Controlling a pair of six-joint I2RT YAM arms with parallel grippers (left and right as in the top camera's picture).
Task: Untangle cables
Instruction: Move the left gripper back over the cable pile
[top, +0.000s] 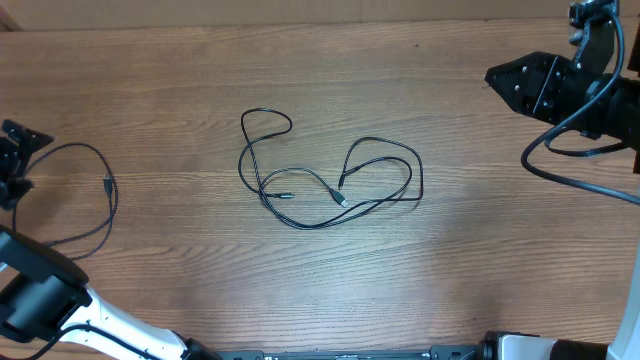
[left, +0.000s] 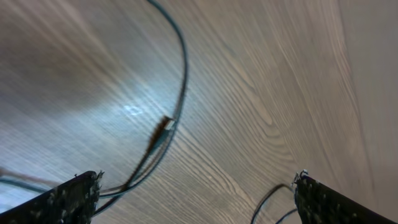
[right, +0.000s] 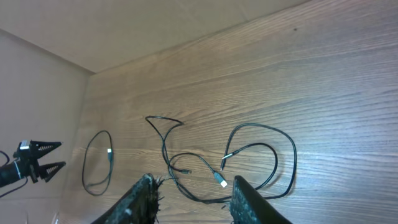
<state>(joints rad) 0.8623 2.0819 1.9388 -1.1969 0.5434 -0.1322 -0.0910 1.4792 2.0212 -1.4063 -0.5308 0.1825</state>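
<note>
Left gripper, jaws spread wide and empty, sits low over a single cable looped at the table's left edge. Right gripper, likewise open and empty, hangs at far right. Tangled cables lie mid-table, well apart from both.

We saw thin black cables lying slack and flat on the wood-grain surface. Near its middle lay a tangled bunch of crossing loops, one narrow loop at the upper left and wider ones to the right, with small silver plug ends inside the loops. Well apart, at the left edge, a separate cable curved in one open loop.
</note>
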